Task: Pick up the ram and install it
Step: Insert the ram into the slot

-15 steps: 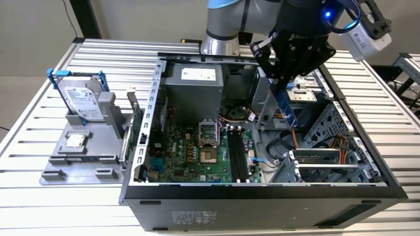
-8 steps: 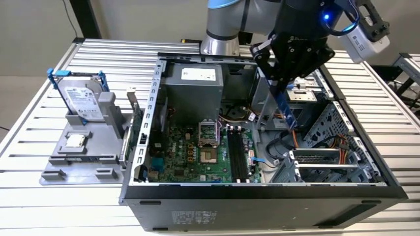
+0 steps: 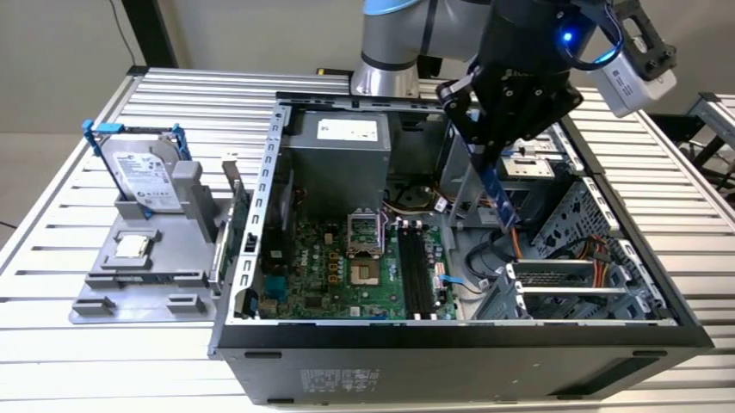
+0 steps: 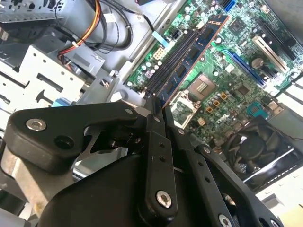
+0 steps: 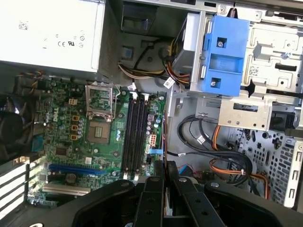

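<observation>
Clamping the ram (image 3: 503, 196) by one end in the clenched gripper (image 3: 491, 157), long axis pointing down into the open computer case (image 3: 460, 342). Held well above the motherboard (image 3: 333, 267), probably to clear the case walls and grey cables (image 3: 491, 256). Hovering just to the exterior view's right of the black memory slots (image 3: 421, 275), not touching. Running roughly parallel to those slots in the first wrist view. Tight on the right against the drive cage (image 3: 574, 258). Free room to the left over the board.
</observation>
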Motion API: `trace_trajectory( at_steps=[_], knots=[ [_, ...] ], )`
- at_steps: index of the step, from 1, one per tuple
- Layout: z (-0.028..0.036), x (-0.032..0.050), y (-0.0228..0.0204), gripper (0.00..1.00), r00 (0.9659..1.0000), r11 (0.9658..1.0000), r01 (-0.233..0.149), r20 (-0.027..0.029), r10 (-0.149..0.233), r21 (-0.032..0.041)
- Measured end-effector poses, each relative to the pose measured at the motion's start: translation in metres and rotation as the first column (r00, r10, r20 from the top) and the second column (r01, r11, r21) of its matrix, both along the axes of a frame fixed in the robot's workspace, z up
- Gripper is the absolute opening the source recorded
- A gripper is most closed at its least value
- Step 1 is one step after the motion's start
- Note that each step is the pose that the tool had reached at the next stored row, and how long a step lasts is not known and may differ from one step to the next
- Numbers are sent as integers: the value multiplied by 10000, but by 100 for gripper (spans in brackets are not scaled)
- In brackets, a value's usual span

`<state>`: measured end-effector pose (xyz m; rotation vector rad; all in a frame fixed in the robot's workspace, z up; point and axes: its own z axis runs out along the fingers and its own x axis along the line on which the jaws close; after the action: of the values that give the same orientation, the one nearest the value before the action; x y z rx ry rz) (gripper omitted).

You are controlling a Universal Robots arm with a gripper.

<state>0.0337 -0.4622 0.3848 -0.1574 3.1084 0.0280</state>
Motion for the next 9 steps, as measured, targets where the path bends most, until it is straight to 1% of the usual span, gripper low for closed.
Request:
trace_trajectory(
  at_steps=[9],
  knots=[
    [-54, 0, 4, 0, 10000, 10000, 0, 0, 0, -37]
  ],
)
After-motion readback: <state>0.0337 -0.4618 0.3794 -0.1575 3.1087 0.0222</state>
